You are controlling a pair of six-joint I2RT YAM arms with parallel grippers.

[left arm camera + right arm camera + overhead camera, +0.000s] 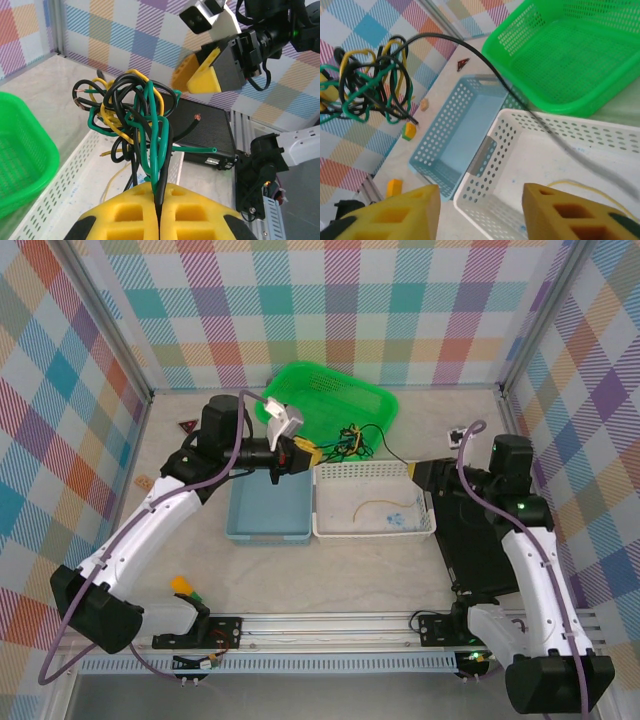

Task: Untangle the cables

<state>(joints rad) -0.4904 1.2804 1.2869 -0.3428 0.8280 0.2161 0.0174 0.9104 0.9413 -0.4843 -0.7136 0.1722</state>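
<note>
The cables form a tangle [347, 441] of black, green and yellow wires hanging over the far rim of the white basket [330, 530]. My left gripper [161, 200] is shut on a green and a black strand at the foot of the tangle [132, 115]. One long black cable [520, 100] runs from the tangle [370, 82] across the white basket [530, 130], towards my right gripper [480, 210]. That gripper stands open over the basket's far right corner with nothing between its fingers. A thin yellow cable [385, 505] lies loose on the basket floor.
A blue basket [240, 530] stands left of the white one and a green basket [385, 400] behind both. A black slab [480, 540] lies at the right. A red triangle [187, 426], a tan piece [145, 482] and an orange-green block [183, 585] dot the left of the table.
</note>
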